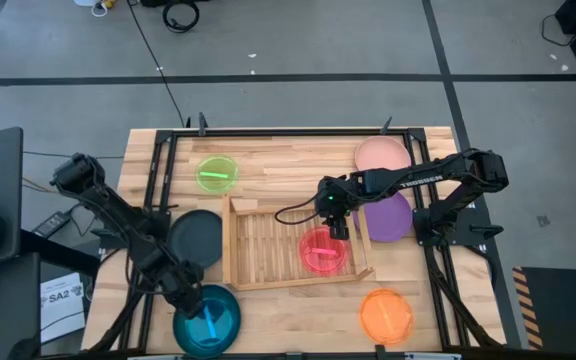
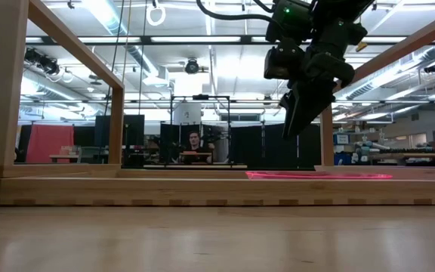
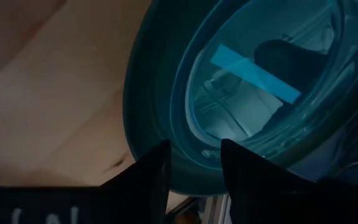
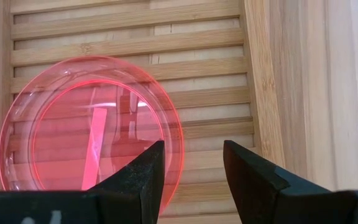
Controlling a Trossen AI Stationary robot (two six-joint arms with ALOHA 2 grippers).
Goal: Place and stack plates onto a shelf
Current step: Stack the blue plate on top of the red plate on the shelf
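A teal plate (image 1: pixel 213 320) lies flat near the table's near-left corner. My left gripper (image 1: pixel 196 302) is open over the plate's far-left rim (image 3: pixel 191 165), which shows between the two fingers. The shelf (image 1: pixel 258 245) is a slatted light-wood tray in the table's middle. A clear red-pink plate (image 4: pixel 86 124) lies flat on the slats in its right half. My right gripper (image 4: pixel 191 152) hangs open above that plate's far edge, clear of it in the low view (image 2: pixel 297 121). My left gripper comes slanting down at the teal plate's far-left rim (image 3: pixel 191 165). One finger (image 3: pixel 157 168) stands over the outer edge and the other (image 3: pixel 241 168) over the well. I cannot tell whether either finger touches the plate, which lies flat on the table.
Other plates lie on the table around the shelf: lime green (image 1: pixel 216 173) at the far left, dark grey (image 1: pixel 196 235) by the shelf's left wall, pale pink (image 1: pixel 383 155) and purple (image 1: pixel 390 217) at the right, orange (image 1: pixel 385 315) near right. The shelf's left half is bare slats.
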